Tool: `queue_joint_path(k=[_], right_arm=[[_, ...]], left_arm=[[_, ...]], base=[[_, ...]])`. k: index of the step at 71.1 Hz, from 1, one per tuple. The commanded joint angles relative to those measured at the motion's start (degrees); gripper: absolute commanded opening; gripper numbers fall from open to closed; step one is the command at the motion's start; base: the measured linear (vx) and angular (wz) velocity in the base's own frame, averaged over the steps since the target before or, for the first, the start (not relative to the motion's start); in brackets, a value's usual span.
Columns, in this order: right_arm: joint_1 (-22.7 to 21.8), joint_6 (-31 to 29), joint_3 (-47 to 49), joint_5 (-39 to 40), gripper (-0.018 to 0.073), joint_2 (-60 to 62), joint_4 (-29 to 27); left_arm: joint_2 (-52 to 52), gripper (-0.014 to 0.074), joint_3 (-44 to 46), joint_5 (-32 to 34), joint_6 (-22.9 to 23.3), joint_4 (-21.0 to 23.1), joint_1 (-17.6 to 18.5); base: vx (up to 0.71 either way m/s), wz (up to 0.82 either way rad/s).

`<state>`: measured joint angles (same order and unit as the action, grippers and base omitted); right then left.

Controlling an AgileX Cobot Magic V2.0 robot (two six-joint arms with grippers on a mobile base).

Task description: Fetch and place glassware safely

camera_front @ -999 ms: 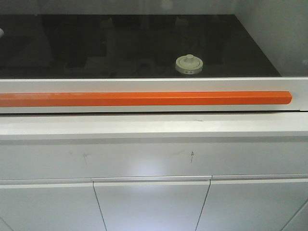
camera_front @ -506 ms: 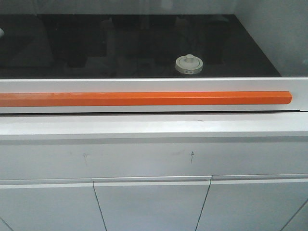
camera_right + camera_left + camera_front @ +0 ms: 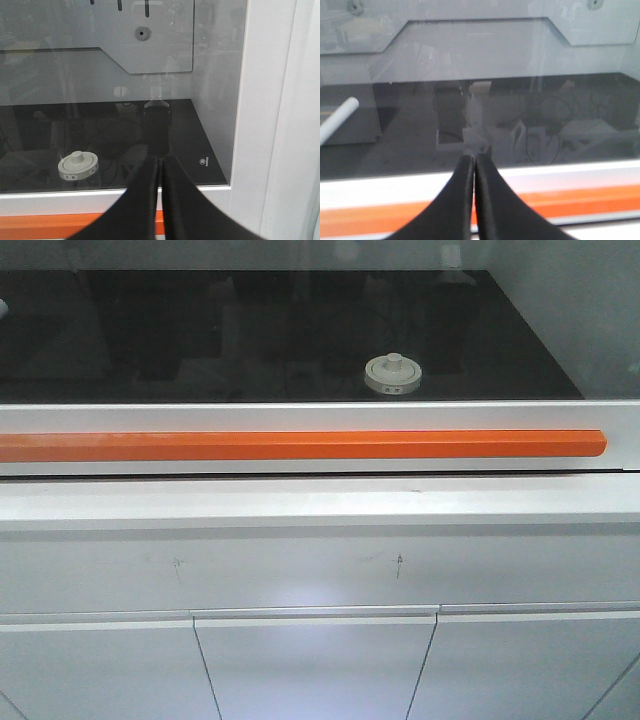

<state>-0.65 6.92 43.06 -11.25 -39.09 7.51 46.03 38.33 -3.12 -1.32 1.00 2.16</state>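
The glassware is a small squat jar with a cream-white knobbed lid, standing on the black worktop inside a cabinet, toward the right. In the right wrist view the glassware sits behind a reflecting glass pane, left of and beyond my right gripper. That gripper is shut and holds nothing. In the left wrist view my left gripper is also shut and empty, hovering over the orange bar; the jar is out of that view. Neither gripper shows in the front view.
A long orange bar runs across the white frame below the glass. A white ledge and cabinet doors lie beneath it. A white rod lies inside at the left. A white post borders the right side.
The jar and the cabinet stay put; only faint reflections on the dark worktop shift.
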Motion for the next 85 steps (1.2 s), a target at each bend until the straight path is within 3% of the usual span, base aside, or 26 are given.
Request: queue_joint_path(k=[1, 19, 34, 49, 69, 85], right_arm=[[-0.2, -0.9, 0.4, 7.9, -0.0004, -0.3, 0.5], [-0.2, -1.2, -15.9, 31.8, -0.0004, -0.8, 0.7], [-0.2, -3.5, -27.0, 44.6, -0.0004, -5.4, 0.7], [-0.2, -4.8, -28.2, 53.9, -0.0004, -15.1, 0.7], [-0.2, -6.2, -28.2, 68.4, -0.0004, -29.9, 0.7], [-0.2, -6.4, -28.1, 77.8, -0.0004, -40.9, 0.7]], left_arm=[[-0.2, -0.0007, -2.4, 9.4, 0.0, 0.2, -0.2], [-0.2, -0.0007, -12.7, 25.5, 0.0, 0.2, -0.1], [0.0, -0.0007, -16.7, 29.3, 0.0, 0.2, -0.1], [3.2, -0.0007, -17.9, 32.3, -0.7, 0.1, -0.1], [12.1, -0.0007, -17.9, 44.3, -0.7, 0.1, -0.1], [16.8, -0.0007, -17.9, 47.7, -0.7, 0.1, -0.1]], base=[[0.0, 0.0], [0.0, 0.0], [0.0, 0.0], [0.0, 0.0], [0.0, 0.0], [0.0, 0.0]])
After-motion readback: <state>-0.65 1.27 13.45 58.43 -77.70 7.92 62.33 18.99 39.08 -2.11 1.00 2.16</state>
